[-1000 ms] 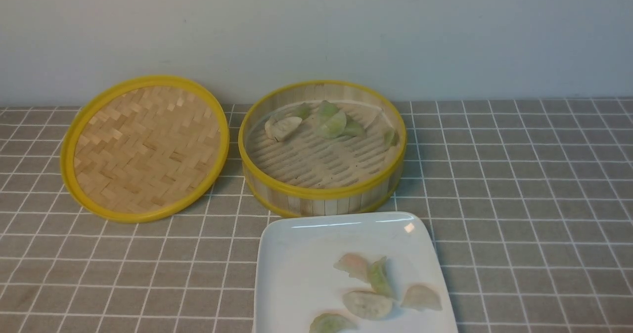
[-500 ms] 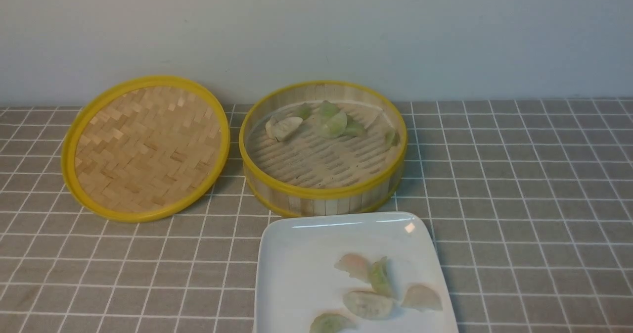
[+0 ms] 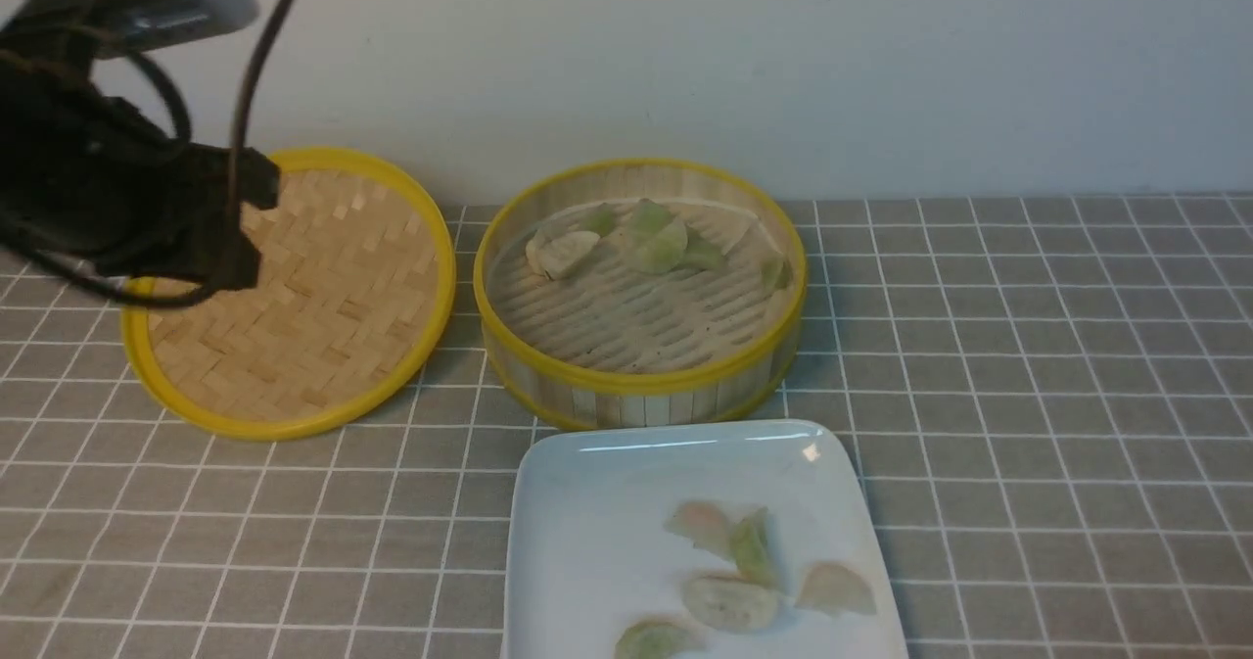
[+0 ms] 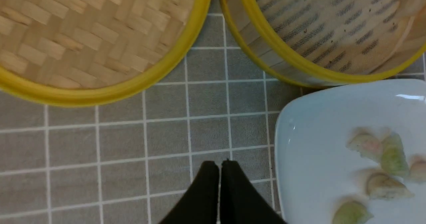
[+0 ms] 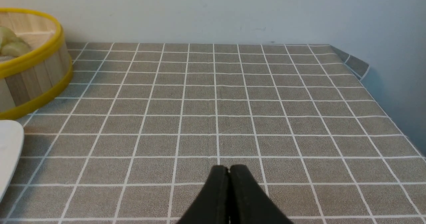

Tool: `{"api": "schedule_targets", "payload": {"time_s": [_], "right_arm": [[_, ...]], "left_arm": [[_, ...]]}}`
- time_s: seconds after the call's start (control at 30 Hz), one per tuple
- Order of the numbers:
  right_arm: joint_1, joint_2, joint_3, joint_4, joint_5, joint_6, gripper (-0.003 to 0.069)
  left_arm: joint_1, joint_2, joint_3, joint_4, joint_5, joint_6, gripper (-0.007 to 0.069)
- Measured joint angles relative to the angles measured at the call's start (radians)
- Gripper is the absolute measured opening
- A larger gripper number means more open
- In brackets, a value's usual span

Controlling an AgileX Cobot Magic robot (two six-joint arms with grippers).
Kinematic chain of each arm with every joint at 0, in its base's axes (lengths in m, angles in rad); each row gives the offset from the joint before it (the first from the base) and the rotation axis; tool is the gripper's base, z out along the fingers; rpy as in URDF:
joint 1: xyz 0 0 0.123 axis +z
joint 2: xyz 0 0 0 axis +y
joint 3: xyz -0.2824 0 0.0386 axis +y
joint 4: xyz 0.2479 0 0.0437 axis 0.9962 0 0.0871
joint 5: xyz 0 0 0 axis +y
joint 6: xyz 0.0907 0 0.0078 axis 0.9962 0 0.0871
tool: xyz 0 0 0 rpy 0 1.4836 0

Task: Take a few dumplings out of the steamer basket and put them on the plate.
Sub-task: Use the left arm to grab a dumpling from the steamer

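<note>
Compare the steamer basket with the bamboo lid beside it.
The steamer basket has upright slat walls; the lid is shallow. The basket's floor is slatted, the lid's woven in herringbone. The basket holds dumplings; the lid holds none. Both are round bamboo with yellow rims.

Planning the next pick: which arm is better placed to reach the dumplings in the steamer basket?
Probably left: the left gripper, shut, hovers close by lid, steamer basket and plate. The right gripper, also shut, sits low, out beside the basket.
</note>
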Motion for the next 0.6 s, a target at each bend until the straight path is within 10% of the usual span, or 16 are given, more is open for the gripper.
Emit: {"api": "schedule_targets", "payload": {"time_s": [0.6], "right_arm": [[0.000,0.000,0.000,0.000,0.000,0.000,-0.0015]], "left_arm": [[-0.265,0.727,-0.886,0.176,0.144,0.046,-0.0005]]}}
